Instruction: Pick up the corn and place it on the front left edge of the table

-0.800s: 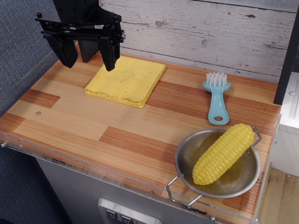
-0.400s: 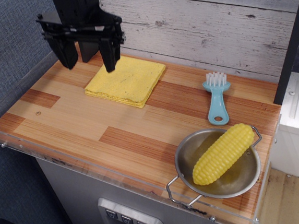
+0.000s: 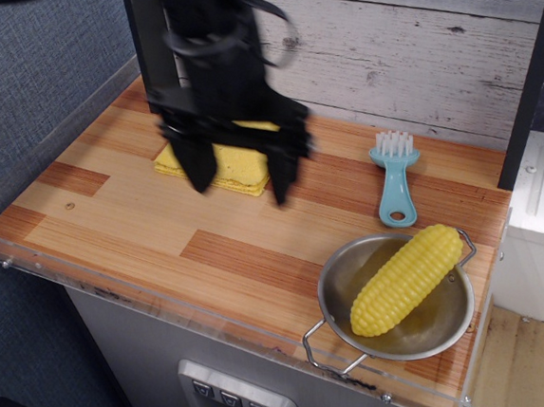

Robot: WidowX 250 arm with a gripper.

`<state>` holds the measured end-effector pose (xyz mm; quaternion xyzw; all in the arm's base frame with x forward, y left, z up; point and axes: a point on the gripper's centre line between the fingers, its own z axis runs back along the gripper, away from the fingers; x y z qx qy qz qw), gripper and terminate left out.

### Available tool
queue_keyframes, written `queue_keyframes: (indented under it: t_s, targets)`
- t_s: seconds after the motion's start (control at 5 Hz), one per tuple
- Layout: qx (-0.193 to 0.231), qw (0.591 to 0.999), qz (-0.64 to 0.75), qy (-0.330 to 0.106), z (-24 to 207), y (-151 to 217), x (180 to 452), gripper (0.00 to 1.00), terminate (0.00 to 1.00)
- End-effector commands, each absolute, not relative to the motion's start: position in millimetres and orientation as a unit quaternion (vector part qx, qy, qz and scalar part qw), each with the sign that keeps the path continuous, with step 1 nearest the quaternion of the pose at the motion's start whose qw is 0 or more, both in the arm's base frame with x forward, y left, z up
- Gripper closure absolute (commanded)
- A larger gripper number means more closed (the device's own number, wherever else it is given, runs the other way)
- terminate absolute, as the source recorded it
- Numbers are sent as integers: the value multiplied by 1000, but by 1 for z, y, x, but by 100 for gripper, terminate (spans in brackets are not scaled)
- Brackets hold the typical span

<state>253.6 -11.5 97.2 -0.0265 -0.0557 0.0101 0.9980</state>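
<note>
The yellow corn lies slantwise in a small metal pan at the front right of the striped wooden table. My black gripper hangs open and empty above the middle of the table, blurred by motion, well left of the corn and apart from it. Its two fingers point down, spread wide. The arm hides part of the yellow cloth behind it.
A folded yellow cloth lies at the back of the table, mostly behind the gripper. A light blue brush lies at the back right, just behind the pan. A clear acrylic rim runs along the table edges.
The gripper has moved from the back left corner rightward and forward, toward the table's middle, and now covers the cloth. It stays open. Corn, pan and brush have not moved.
</note>
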Motion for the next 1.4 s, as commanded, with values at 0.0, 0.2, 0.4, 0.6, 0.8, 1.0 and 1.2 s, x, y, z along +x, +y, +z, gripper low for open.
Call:
queue_keyframes:
  t_s: [0.0, 0.2, 0.4, 0.6, 0.8, 1.0, 1.2]
  targets:
    - [-17, 995, -37, -86, 97, -62, 246, 0, 0]
    - [-26, 995, -62, -74, 85, -82, 240, 0, 0]
    - [-22, 994, -88, -59, 71, -94, 236, 0, 0]
    - [-10, 994, -96, -49, 56, -95, 238, 0, 0]
    - [3, 994, -101, -48, 41, -91, 247, 0, 0]
    - [10, 993, -111, -50, 29, -88, 253, 0, 0]
    - [14, 991, -117, -59, 25, -88, 253, 0, 0]
